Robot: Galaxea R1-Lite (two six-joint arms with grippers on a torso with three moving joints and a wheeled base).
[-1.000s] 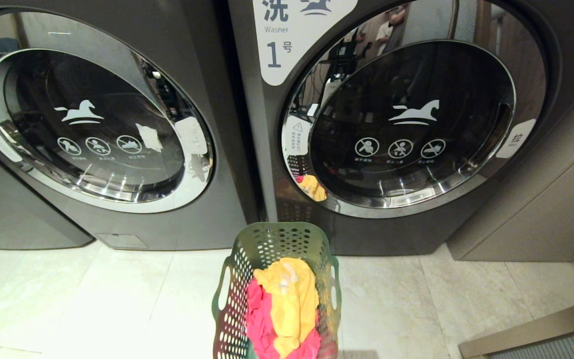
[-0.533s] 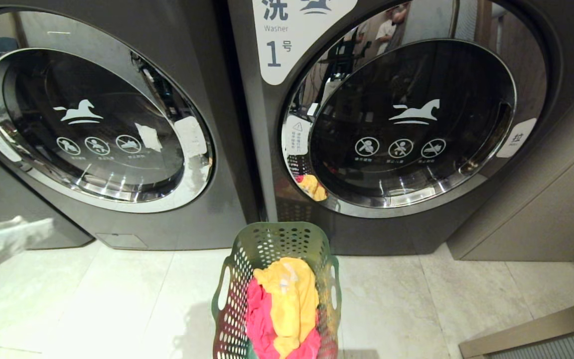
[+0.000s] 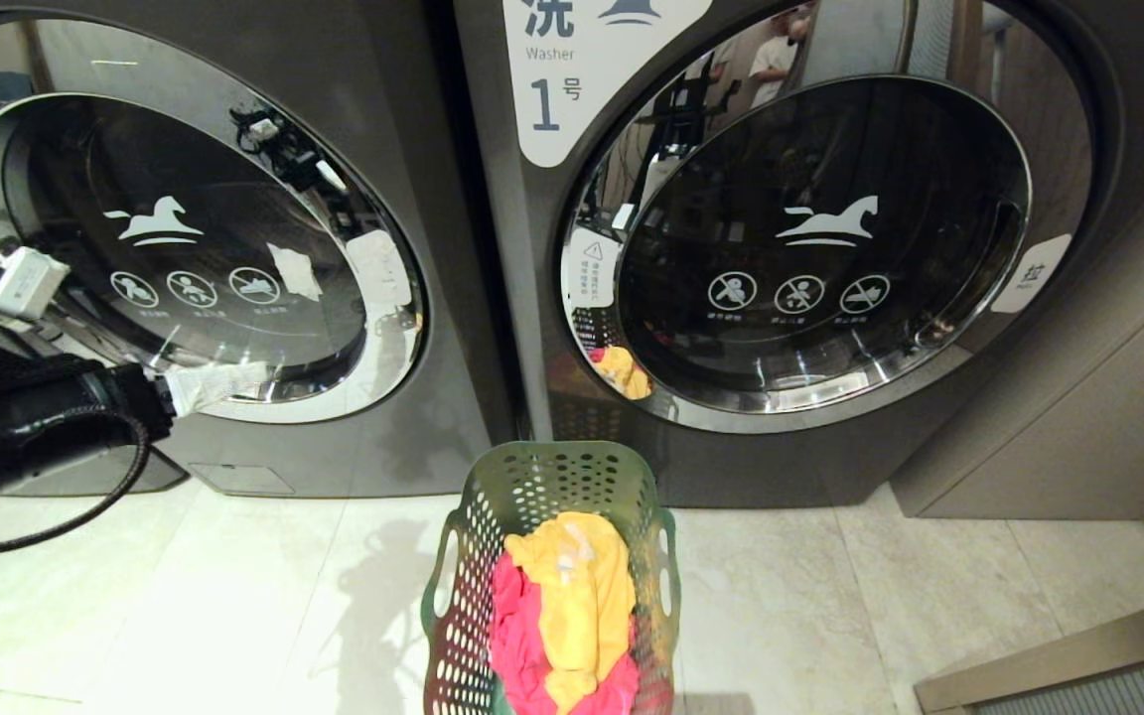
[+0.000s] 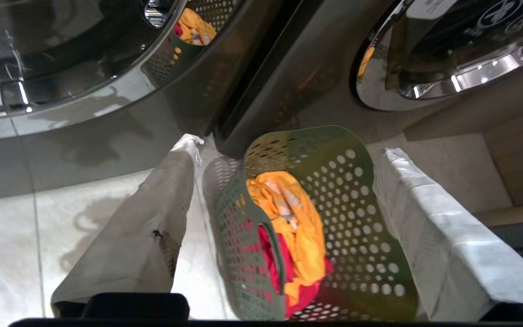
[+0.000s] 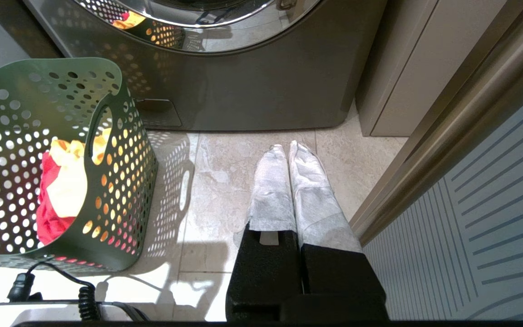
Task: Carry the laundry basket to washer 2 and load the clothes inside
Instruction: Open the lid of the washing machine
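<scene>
The green laundry basket (image 3: 542, 467) stands on the floor before the washer labelled 1 (image 3: 552, 89). The clothes lie inside it, a yellow garment (image 3: 572, 586) over a pink-red one (image 3: 517, 636). A like dark grey washer (image 3: 433, 328) stands to the left with its door shut; no number shows on it. My left gripper (image 3: 120, 333) hangs open in front of that left door, well left of the basket. In the left wrist view its fingers (image 4: 152, 218) stand wide apart, with the basket (image 4: 357, 218) beyond them. My right gripper (image 5: 286, 147) is shut and empty above the floor, right of the basket (image 5: 16, 113).
A beige cabinet (image 3: 1078, 397) stands right of washer 1. A ribbed panel (image 3: 1108, 685) with a wooden edge sits at the lower right. Pale floor tiles (image 3: 234, 596) spread left of the basket. A coiled black cable (image 5: 80, 295) lies near the basket's foot.
My left arm has swung into the head view from the left edge, up in front of the left washer's door, and its gripper has opened. Basket and right arm have not moved.
</scene>
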